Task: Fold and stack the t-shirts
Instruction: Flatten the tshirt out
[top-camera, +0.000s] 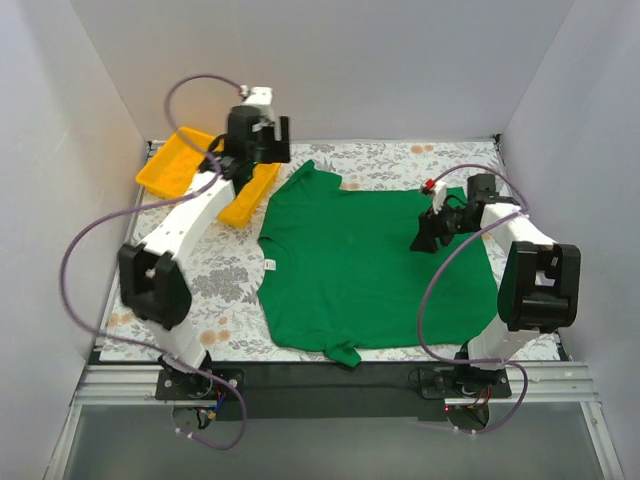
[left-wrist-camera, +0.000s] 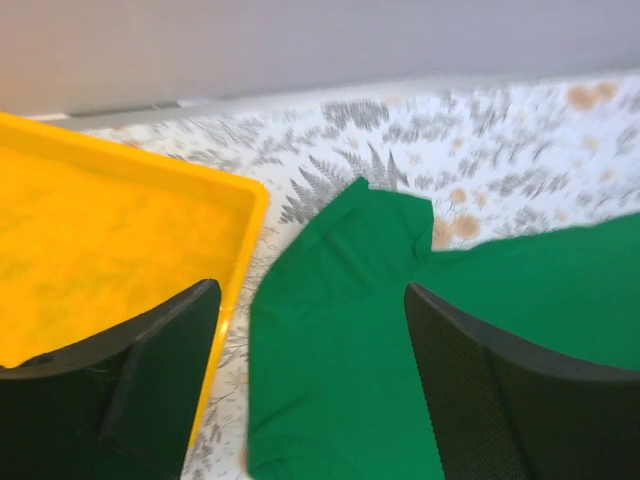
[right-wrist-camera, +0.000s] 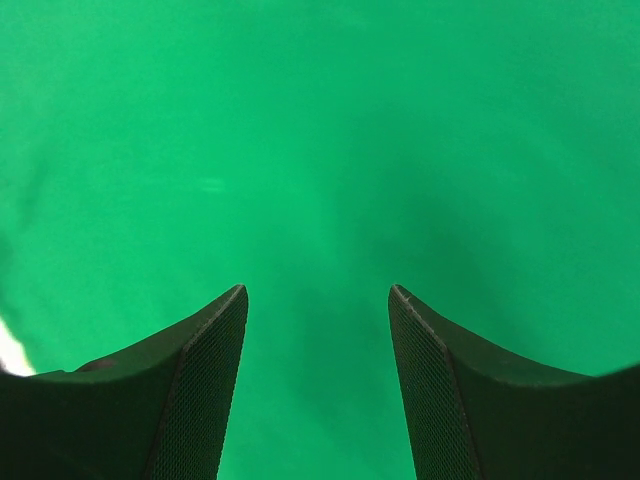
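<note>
Shirt (top-camera: 350, 265) lies spread flat on the flowered tablecloth (top-camera: 220, 270), roughly mid-table, bright green, no print. A small white tag (top-camera: 268, 265) marks the neck on its left side. One sleeve (top-camera: 315, 172) points toward the far wall, the other sleeve (top-camera: 345, 352) toward my bases, and the hem end runs off to the right under my right arm. Fabric looks mostly smooth from above, with no fold made in it yet. A yellow tray (top-camera: 170, 165) sits at the far left corner of the cloth, tilted to the table edges, with nothing in it that I can see. Its right end is just beside the shirt's far shoulder, and I cannot tell whether the two touch. My left gripper (top-camera: 258, 145) hangs over the tray's right end, next to the far sleeve. In the left wrist view its fingers (left-wrist-camera: 170, 350) stand wide apart with nothing between them; below the gap (left-wrist-camera: 308, 300) are the tray wall (left-wrist-camera: 235, 250) and the green sleeve (left-wrist-camera: 370, 220). My right gripper (top-camera: 432, 232) is over the right half of the shirt, pointing down at it. In the right wrist view (right-wrist-camera: 318, 295) its fingers (right-wrist-camera: 215, 370) are also apart and hold nothing, with plain green cloth (right-wrist-camera: 320, 130) filling the whole frame. Those tips do not touch the fabric but hang above it. Purple cables (top-camera: 75, 250) loop beside both arms.
</note>
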